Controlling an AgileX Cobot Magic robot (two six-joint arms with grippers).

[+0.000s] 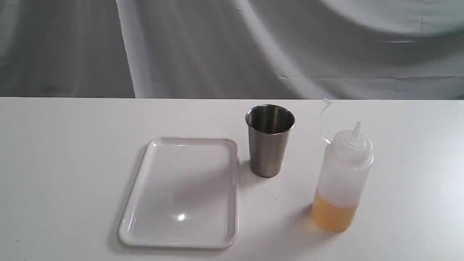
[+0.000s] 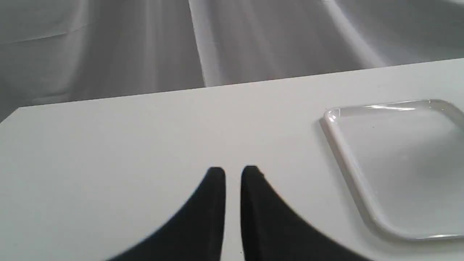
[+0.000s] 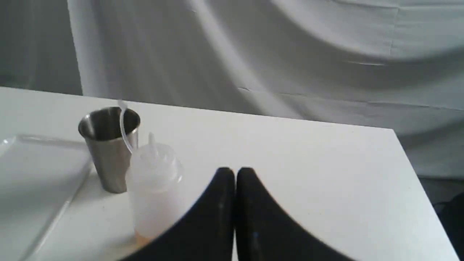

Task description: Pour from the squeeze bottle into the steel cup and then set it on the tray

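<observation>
The squeeze bottle [image 1: 342,181] stands upright at the right of the table, its nozzle uncapped, the strap curling up behind it and amber liquid in its bottom third. To its left stands the steel cup [image 1: 269,145], upright, beside the white tray's [image 1: 181,188] far right corner. The tray has nothing on it. Neither gripper shows in the exterior view. My left gripper [image 2: 233,172] hovers shut over bare table, with the tray [image 2: 398,163] off to one side. My right gripper [image 3: 235,172] is shut and holds nothing, close to the bottle [image 3: 154,188], with the cup [image 3: 108,152] and tray [image 3: 32,174] beyond.
A grey-white draped cloth [image 1: 232,47] hangs behind the table's far edge. In the right wrist view the table's corner [image 3: 393,130] and side edge lie not far from the gripper.
</observation>
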